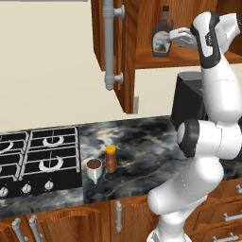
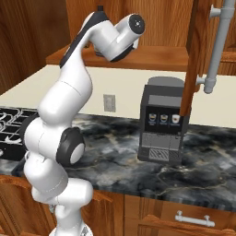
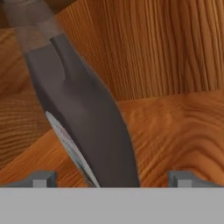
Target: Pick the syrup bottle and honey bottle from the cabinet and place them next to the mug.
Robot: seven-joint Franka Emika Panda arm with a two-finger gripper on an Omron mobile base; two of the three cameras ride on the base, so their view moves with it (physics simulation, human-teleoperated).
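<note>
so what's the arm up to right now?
The gripper is up in the open cabinet, jaws open, closing in on the syrup bottle, which stands on the shelf and isn't gripped yet. In the hand view the bottle sits between the fingertips. The honey bottle already stands beside the mug on the counter.

A dark marbled countertop (image 1: 142, 142) is running along a cream wall (image 1: 47, 71). A black gas stove (image 1: 38, 158) is sitting at its left end, a dark coffee machine (image 2: 163, 122) is standing against the wall, and a wall socket (image 2: 109, 102) is showing beside it. Reddish-brown base cabinets (image 2: 184, 214) are lying below.
</note>
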